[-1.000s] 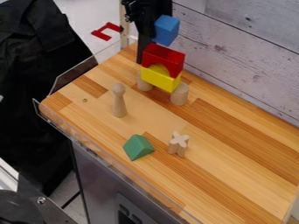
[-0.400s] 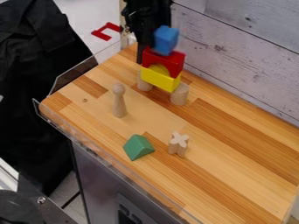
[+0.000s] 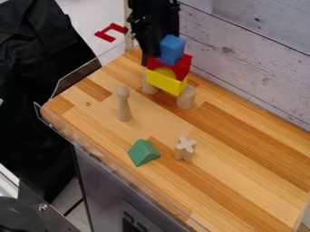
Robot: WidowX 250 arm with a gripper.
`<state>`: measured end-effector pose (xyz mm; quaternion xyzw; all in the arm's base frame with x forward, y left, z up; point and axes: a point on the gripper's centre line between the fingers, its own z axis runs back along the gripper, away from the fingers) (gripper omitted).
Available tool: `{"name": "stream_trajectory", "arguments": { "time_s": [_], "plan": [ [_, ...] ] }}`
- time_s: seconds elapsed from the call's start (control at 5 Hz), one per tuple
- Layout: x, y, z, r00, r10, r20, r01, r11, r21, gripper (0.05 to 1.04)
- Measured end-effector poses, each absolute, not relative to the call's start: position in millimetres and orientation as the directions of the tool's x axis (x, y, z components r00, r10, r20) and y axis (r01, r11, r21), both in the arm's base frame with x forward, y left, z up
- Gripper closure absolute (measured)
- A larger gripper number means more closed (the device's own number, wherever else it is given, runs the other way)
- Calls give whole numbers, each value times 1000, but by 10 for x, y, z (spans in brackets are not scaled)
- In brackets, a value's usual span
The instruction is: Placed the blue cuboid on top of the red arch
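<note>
Over the red arch (image 3: 182, 66), blue cuboid (image 3: 171, 49), gripper (image 3: 158, 46) by it, yellow block (image 3: 166, 83) beneath the arch.

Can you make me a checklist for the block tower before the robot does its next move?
1. Blue block over the red arch: ok
2. Blue block sitting flat on the arch: cannot tell
3. Blue block let go: cannot tell
4. Red arch on top of the yellow block: ok
5. Short wooden cylinders under the yellow block: ok
6. Green block apart from the tower: ok
</note>
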<state>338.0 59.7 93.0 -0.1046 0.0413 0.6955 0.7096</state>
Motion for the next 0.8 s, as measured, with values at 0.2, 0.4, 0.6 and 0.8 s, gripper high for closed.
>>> {"name": "stream_trajectory", "arguments": {
  "time_s": [0.2,0.4,0.6,0.8],
  "plan": [
    [3396,598,946,19,978,-206,-995,-1,-96,70],
    [3417,618,971,1,981,-194,-995,-18,-97,78],
    [3507,598,1211,26,986,-163,-989,2,-145,84],
    [3586,518,1487,83,987,-135,-984,60,-165,84]
  ]
}}
